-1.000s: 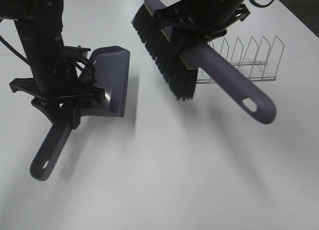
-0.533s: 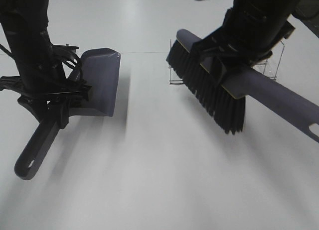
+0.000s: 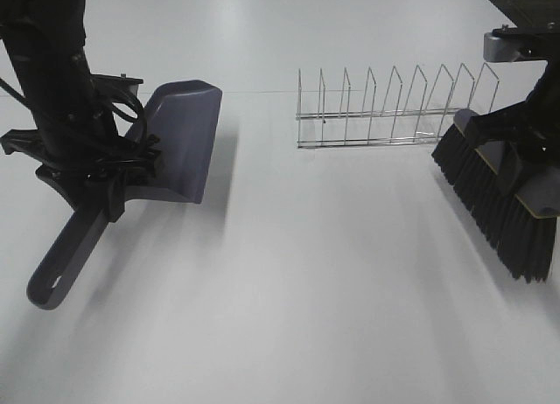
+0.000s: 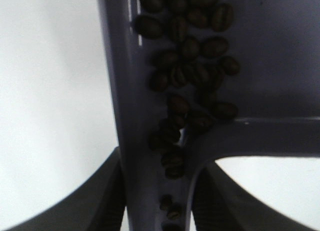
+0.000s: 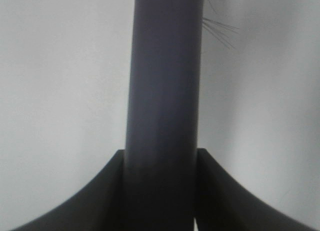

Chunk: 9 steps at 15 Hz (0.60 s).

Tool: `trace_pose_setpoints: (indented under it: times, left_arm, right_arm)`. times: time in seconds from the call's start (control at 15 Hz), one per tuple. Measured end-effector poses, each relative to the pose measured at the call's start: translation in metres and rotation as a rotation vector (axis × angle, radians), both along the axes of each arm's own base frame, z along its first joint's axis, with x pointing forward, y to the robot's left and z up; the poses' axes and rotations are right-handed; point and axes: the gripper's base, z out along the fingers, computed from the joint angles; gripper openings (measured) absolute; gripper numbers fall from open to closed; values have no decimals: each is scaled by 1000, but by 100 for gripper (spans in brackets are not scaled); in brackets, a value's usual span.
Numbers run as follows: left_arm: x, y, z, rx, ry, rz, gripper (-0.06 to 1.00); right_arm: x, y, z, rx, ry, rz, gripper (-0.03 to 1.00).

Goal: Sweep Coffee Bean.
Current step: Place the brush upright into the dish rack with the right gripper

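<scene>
A grey-purple dustpan (image 3: 185, 140) hangs tilted over the table at the left, and my left gripper (image 3: 107, 172) is shut on its handle (image 3: 66, 260). The left wrist view shows that handle (image 4: 150, 156) running between my left gripper (image 4: 157, 203) fingers. Many coffee beans (image 4: 192, 71) lie heaped inside the dustpan (image 4: 280, 66), some trailing down toward the handle. At the far right my right gripper (image 3: 529, 155) is shut on a brush with black bristles (image 3: 494, 203), held just above the table. Its handle (image 5: 165, 91) fills my right gripper (image 5: 160, 191). No loose beans show on the table.
A wire rack (image 3: 394, 107) with upright dividers stands at the back, right of centre, close to the brush's bristles. The white tabletop (image 3: 306, 290) spreads between the two arms.
My right arm has swung the brush from the upper middle far to the right and lower, uncovering the wire rack. The dustpan has shifted only slightly.
</scene>
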Motion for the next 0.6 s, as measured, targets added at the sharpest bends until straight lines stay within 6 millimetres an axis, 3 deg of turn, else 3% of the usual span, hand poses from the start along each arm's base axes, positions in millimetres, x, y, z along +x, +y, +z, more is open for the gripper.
trace_pose_setpoints:
  times: [0.27,0.6]
  left_arm:
    - [12,29,0,-42,1,71,34]
    - [15,45,0,-40,19,93,34]
  right_arm:
    - [14,-3,-4,-48,-22,-9,31]
    - [61,0,-18,-68,14,-19,31]
